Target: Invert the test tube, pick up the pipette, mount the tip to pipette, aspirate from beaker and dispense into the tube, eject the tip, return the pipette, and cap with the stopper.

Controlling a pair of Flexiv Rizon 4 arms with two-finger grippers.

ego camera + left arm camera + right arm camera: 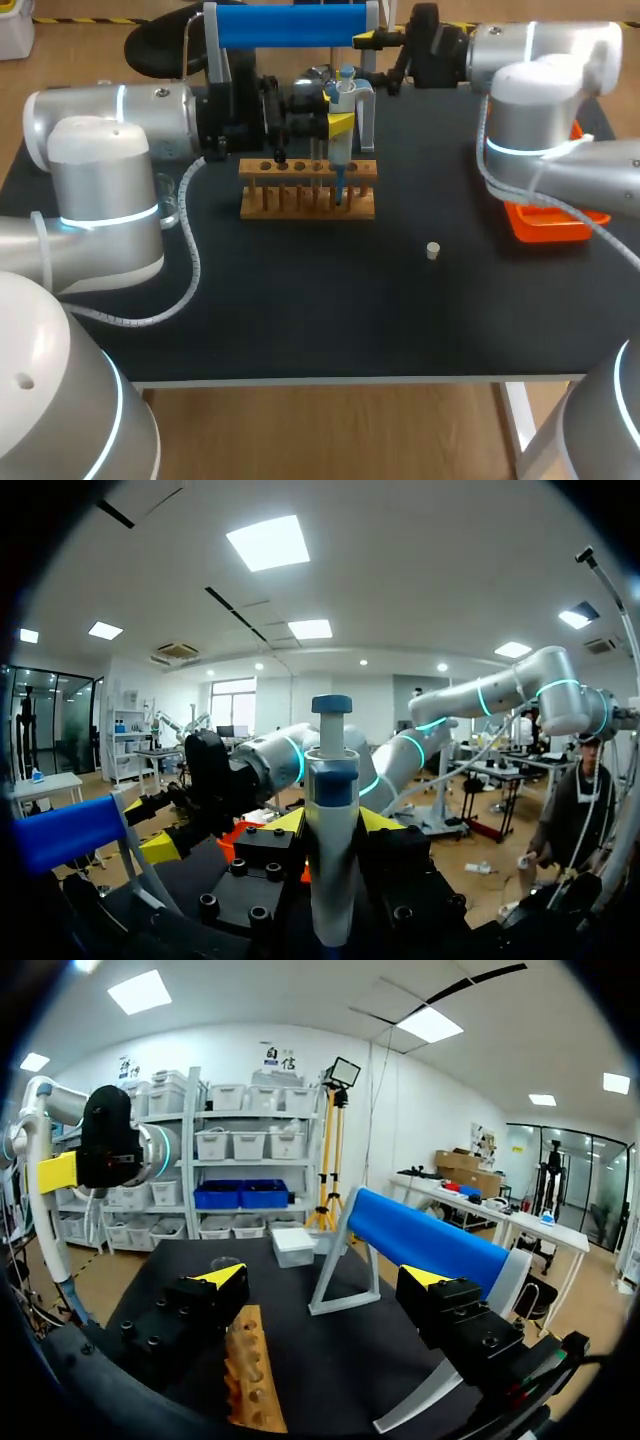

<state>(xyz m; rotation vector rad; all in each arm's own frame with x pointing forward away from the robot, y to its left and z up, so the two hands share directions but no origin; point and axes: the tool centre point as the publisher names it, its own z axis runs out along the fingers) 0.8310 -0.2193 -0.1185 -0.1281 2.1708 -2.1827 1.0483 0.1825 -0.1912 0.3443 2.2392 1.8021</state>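
My left gripper (338, 118) is shut on the white pipette (343, 95) with the blue plunger and holds it upright over the wooden tube rack (308, 188). The pipette's blue tip (340, 186) hangs in the air near the rack's right end; the test tube there is hard to make out. In the left wrist view the pipette (330, 810) stands between the yellow fingertips (385, 822). My right gripper (328, 1278) is open and holds nothing, hanging at the back by the blue-topped pipette stand (430, 1245). The small white stopper (433, 250) lies on the black table to the right of the rack.
The pipette stand (290, 25) stands at the back behind the rack. An orange tray (545, 222) sits at the right, partly under my right arm. A clear beaker (170, 200) stands at the left, half hidden by my left arm.
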